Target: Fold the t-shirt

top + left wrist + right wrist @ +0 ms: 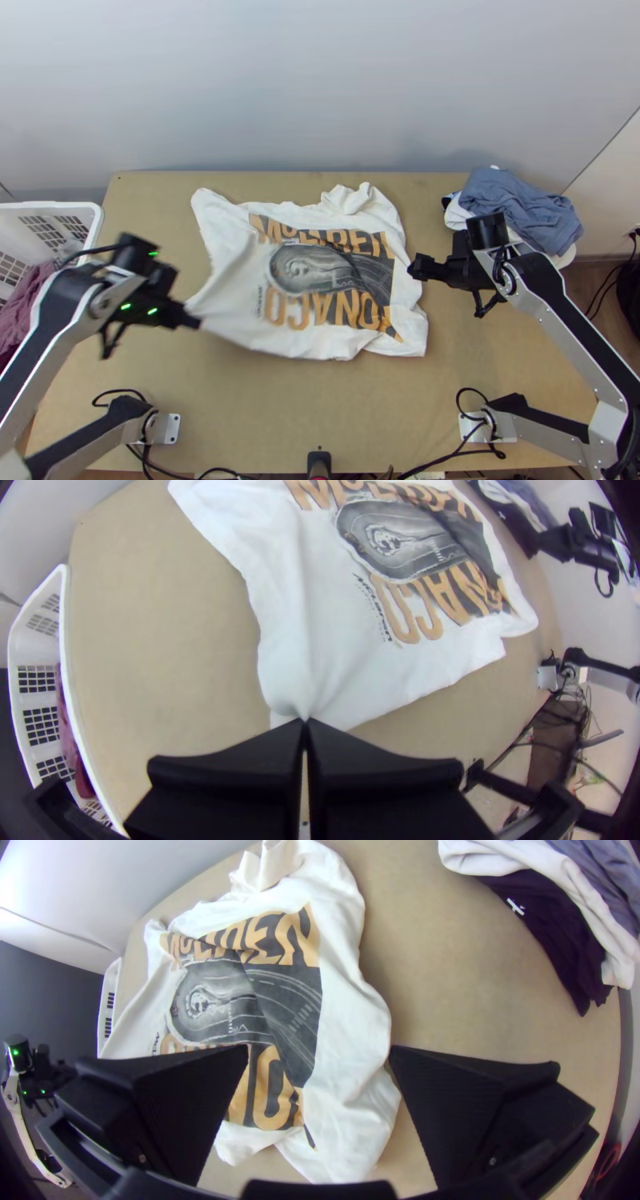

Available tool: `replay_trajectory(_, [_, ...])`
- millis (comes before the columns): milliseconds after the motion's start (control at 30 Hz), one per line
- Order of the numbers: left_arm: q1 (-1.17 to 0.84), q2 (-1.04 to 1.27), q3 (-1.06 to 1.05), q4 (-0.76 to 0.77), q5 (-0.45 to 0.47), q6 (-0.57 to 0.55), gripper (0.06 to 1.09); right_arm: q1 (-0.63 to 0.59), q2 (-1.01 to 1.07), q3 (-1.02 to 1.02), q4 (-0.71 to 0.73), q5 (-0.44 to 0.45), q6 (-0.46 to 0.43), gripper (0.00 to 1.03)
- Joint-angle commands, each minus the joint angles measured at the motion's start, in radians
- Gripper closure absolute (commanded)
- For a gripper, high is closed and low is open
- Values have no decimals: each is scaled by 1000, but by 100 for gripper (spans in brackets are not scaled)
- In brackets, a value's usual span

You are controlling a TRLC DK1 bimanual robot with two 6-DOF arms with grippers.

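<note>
T-shirt (240, 296), white, printed: we log it rumpled mid-tabletop (272, 408), its corner toward the left edge pinched in our left gripper (197, 323). Right gripper (413, 269): jaws wide apart, just beside the cloth's right side.

You've got left gripper (194, 322) clamped on the t-shirt (333, 633) near frame center, cloth drawn to a point. White basket (65, 647) at frame edge.

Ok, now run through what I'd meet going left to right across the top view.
White basket → left tool, shut on the t-shirt's near-left part → the t-shirt itself, spread unevenly → pile of clothes with blue-grey cloth on top.
</note>
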Motion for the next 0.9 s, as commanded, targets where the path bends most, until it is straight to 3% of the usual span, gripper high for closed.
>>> replay_trajectory(0, [220,-223,-31,-196,-5,360,104,15,-14,-2,-13,-3,0,5])
replay_trajectory(67, [270,-283,-76,-197,-10,471,104,19,-22,-6,-16,-6,0,5])
replay_trajectory(167, [285,-346,-140,-187,-7,514,104,33,-27,-11,-24,-15,0,5])
replay_trajectory(367, [285,-343,-263,56,45,287,103,62,-27,-12,-56,-20,-4,5])
replay_trajectory(400, [285,-327,-271,100,45,233,89,65,-28,-14,-68,-21,-7,5])
replay_trajectory(533, [271,-265,-324,192,45,32,12,79,-39,-17,-119,-23,-31,4])
replay_trajectory(767, [297,-219,-366,413,82,-128,10,127,-102,-55,-306,-26,-106,4])
replay_trajectory(867, [297,-194,-344,468,81,-166,10,141,-132,-103,-391,-74,-128,4])
